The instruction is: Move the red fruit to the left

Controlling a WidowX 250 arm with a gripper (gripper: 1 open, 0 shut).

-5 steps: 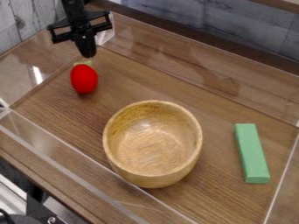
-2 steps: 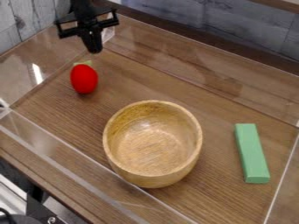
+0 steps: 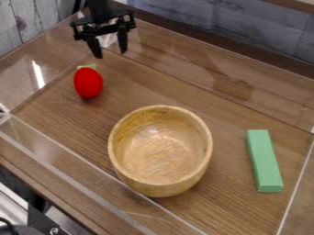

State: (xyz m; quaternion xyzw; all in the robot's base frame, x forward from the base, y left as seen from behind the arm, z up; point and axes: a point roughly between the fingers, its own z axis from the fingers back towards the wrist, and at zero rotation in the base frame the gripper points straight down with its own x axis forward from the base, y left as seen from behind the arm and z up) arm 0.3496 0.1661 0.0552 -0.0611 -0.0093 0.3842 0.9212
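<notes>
the gripper (image 3: 105, 44) hangs with fingers spread above the red fruit (image 3: 88, 83), which sits near the table's (image 3: 185, 83) left edge, apart from the wooden bowl (image 3: 161, 150).

no readable text, no labels, no brand marks, no numbers, no signs on anything in view

The red fruit (image 3: 87, 83) lies left of the bowl (image 3: 161, 151), the block (image 3: 263, 160) right.
</notes>
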